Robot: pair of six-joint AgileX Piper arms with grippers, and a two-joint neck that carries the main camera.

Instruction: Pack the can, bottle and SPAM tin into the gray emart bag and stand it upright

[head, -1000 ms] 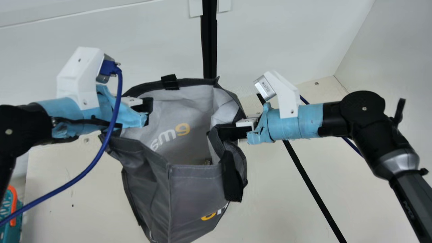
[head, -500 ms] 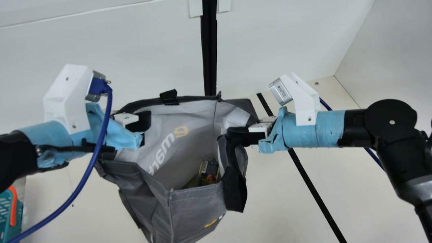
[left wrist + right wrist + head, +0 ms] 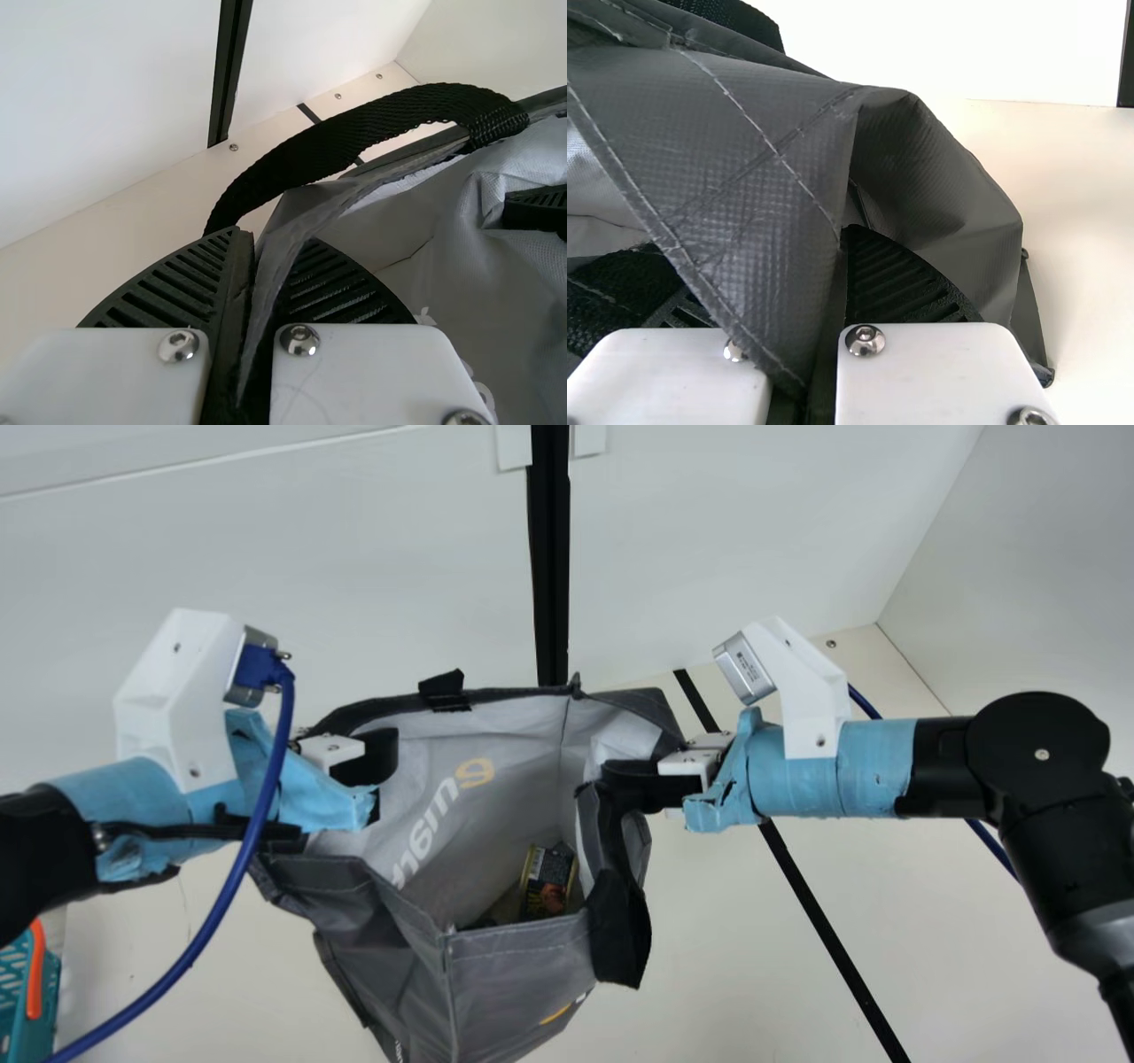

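In the main view, the gray bag [image 3: 523, 974] has its mouth spread wide between the two arms, with the pale lining and its white and yellow lettering showing. The left hand [image 3: 379, 769] is at the rim on one side, and the right hand [image 3: 633, 781] is closed on the rim on the other. Deep inside the bag, near its right-hand wall, lies a tin [image 3: 547, 881] with a dark label and a yellowish edge, leaning at a slant. Something brownish sits beside it, too hidden to name. One black strap [image 3: 620, 934] hangs over the near right corner of the bag, and a black loop [image 3: 443, 689] stands up at the far rim. The base of the bag is cut off by the picture, so whether it rests on the counter [image 3: 735, 957] cannot be told. A teal basket [image 3: 35, 1036] with an orange handle [image 3: 35, 970] is at the lower left, and a blue cable [image 3: 199, 939] curves down past the left arm.

In the left wrist view, the left hand [image 3: 252, 257] pinches the bag's rim between its ribbed fingers, with the black carrying strap arching just beyond.

In the right wrist view, the right hand [image 3: 833, 257] grips a fold of the gray cloth, which drapes over one finger.
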